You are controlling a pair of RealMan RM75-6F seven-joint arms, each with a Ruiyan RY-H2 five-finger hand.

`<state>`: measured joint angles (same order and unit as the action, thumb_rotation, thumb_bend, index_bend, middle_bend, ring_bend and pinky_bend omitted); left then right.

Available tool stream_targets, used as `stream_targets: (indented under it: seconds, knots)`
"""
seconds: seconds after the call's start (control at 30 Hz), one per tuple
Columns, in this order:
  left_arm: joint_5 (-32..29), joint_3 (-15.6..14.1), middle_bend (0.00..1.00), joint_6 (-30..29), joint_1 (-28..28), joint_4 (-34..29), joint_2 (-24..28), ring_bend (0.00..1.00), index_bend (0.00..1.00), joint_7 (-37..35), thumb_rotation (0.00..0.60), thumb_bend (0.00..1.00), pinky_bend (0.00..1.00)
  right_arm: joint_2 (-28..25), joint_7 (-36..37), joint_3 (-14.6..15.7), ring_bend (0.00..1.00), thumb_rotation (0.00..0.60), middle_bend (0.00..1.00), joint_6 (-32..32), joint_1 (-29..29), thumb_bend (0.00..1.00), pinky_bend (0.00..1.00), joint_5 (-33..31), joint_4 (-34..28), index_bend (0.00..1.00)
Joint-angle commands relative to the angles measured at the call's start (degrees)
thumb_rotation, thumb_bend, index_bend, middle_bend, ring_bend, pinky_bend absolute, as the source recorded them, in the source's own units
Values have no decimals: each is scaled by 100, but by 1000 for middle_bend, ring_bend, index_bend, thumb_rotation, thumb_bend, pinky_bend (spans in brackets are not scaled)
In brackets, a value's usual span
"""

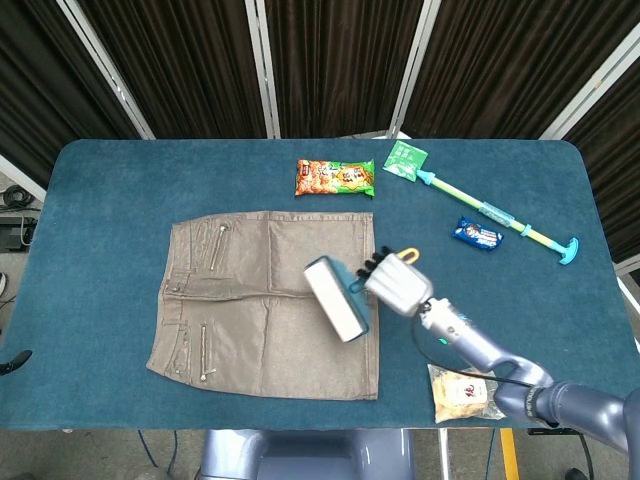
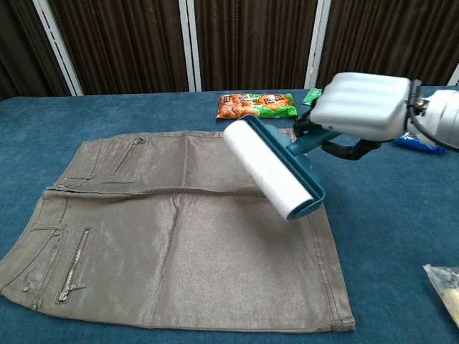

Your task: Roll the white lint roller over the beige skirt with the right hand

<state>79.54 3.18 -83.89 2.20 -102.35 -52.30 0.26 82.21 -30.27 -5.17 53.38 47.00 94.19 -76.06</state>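
Down at the near right edge of the surface point(image 1: 90, 190) sits a clear bag point(image 1: 466, 392) of something pale. Moving up, the skirt point(image 1: 260, 300) lies flat, zips to the left. Over its right half the right hand point(image 1: 398, 284) has its fingers point(image 2: 337, 148) clamped on the roller's teal handle, and the roller point(image 2: 267, 166) tilts across the skirt's right side — whether it touches the cloth, can't tell. Farther back, a blue packet point(image 1: 477, 235), a long green-and-teal stick point(image 1: 495, 213), an orange snack bag point(image 1: 334, 178) and a green sachet point(image 1: 405, 159).
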Motion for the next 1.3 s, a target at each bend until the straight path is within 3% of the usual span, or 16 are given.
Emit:
stream_targets:
  seconds: [0.03, 0.3, 0.6, 0.93, 1.3]
  knots:
    - [-44, 9, 0, 42, 10, 33, 15, 0, 0, -46, 600, 16, 0, 81, -1127, -270, 481, 600, 571, -684, 424, 795, 453, -399, -710, 488]
    - [-147, 26, 0, 149, 40, 116, 34, 0, 0, -146, 600, 14, 0, 508, -2437, -320, 482, 600, 574, -1036, 670, 797, 453, -970, -991, 489]
    - [-155, 19, 0, 195, 64, 117, 28, 0, 0, -134, 600, 16, 0, 922, -3948, -126, 484, 600, 576, -1063, 801, 800, 453, -1581, -1018, 494]
    - [-164, 18, 0, 211, 72, 112, 35, 0, 0, -152, 600, 15, 0, 690, -4442, 199, 487, 600, 577, -810, 656, 802, 453, -1975, -686, 502]
    - [-119, -10, 0, 223, 100, 26, -16, 0, 0, 26, 600, 18, 0, 301, -4509, 426, 489, 600, 578, -584, 518, 804, 453, -2054, -167, 504]
